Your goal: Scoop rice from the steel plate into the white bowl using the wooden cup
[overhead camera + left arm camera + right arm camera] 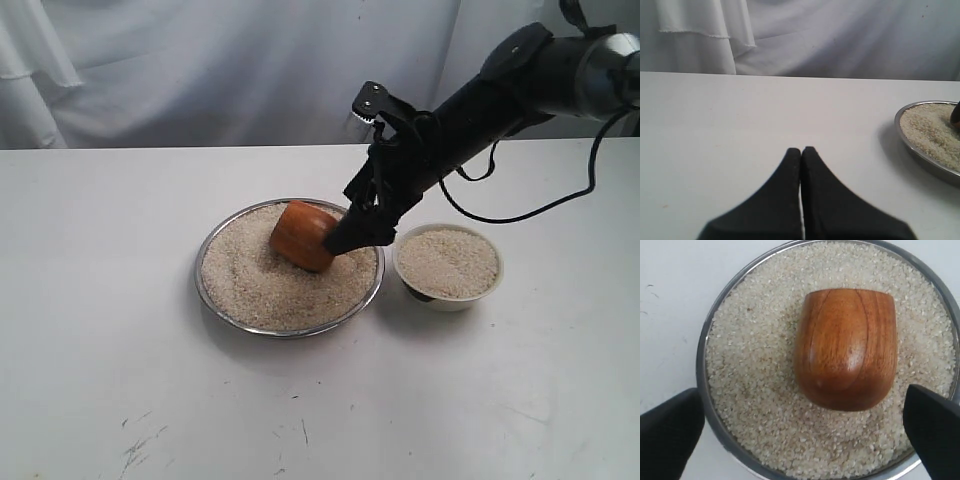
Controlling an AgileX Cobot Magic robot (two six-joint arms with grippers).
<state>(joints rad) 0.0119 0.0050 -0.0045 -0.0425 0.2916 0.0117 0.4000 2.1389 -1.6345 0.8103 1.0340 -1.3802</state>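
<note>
The right gripper (358, 222) hangs over the steel plate (214, 240) with its fingers (670, 435) spread wide, clasping nothing. The wooden cup (846, 347) lies on its side in the rice (255, 280) just ahead of them, rounded base toward the gripper. The white bowl (447, 297), rice-filled, sits just beside the plate. The left gripper (801, 151) has its fingertips pressed together over the bare table (740, 110).

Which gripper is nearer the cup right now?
Right. The right gripper hangs open, just short of the cup. The left gripper is shut above the table, outside the plate's rim.
</note>
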